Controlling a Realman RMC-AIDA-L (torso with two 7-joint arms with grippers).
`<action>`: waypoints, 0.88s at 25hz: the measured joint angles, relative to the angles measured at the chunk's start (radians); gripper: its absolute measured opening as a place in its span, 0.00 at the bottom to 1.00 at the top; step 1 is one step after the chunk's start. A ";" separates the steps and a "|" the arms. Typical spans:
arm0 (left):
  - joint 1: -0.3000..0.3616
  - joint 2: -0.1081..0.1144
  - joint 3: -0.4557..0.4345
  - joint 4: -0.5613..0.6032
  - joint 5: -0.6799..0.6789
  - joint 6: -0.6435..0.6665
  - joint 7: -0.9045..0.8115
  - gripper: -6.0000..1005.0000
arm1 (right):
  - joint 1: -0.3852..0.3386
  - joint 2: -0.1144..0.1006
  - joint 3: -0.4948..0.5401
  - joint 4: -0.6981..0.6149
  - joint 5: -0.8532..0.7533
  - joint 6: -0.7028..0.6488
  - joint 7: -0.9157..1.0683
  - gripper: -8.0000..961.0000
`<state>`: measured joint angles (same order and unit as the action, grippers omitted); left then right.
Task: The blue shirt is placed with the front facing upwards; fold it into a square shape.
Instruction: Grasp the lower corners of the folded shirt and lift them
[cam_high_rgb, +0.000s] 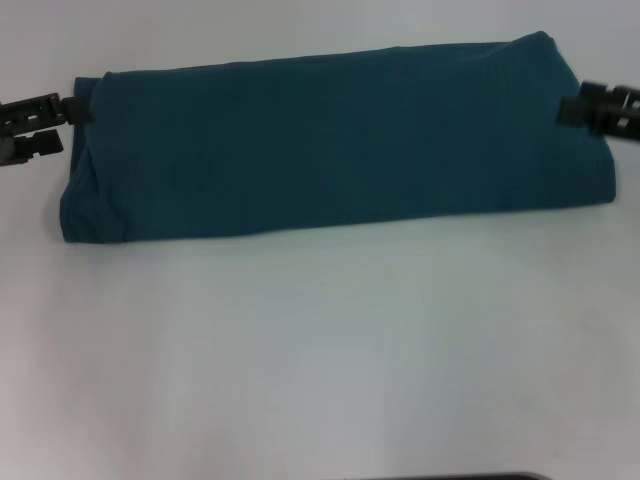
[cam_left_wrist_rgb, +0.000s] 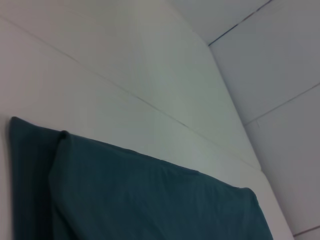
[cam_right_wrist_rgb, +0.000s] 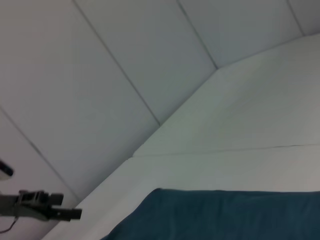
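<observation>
Head view gives us the blue shirt (cam_high_rgb: 335, 140) as a long, soft folded band on the white table (cam_high_rgb: 320, 350), print and collar hidden. We see the left gripper (cam_high_rgb: 72, 108) and right gripper (cam_high_rgb: 566, 110) at its ends; the left one is open, but we cannot tell the right one's finger state.

Bare table (cam_high_rgb: 320, 350) before folded blue shirt (cam_high_rgb: 330, 140); grippers flank its ends

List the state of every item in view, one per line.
blue shirt: folded into a long band, lying flat on the table, print hidden.
left gripper: at the shirt's left end, open above its edge.
right gripper: at the shirt's right end, at its edge.
white table: bears the shirt.
</observation>
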<state>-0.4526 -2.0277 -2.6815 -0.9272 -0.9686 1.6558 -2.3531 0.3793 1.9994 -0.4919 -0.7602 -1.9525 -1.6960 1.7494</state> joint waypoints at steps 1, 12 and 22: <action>0.009 0.000 -0.012 0.015 -0.007 0.001 0.020 0.88 | -0.011 0.014 -0.001 0.006 -0.003 -0.002 -0.030 0.95; 0.063 0.004 -0.036 0.180 0.003 -0.155 0.128 0.93 | -0.050 0.040 0.067 0.045 -0.002 0.024 -0.110 0.96; 0.058 -0.001 -0.009 0.237 0.037 -0.222 0.127 0.93 | -0.041 0.036 0.076 0.050 0.001 0.024 -0.101 0.96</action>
<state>-0.3948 -2.0283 -2.6903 -0.6907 -0.9321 1.4333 -2.2262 0.3379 2.0355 -0.4162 -0.7102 -1.9515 -1.6720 1.6481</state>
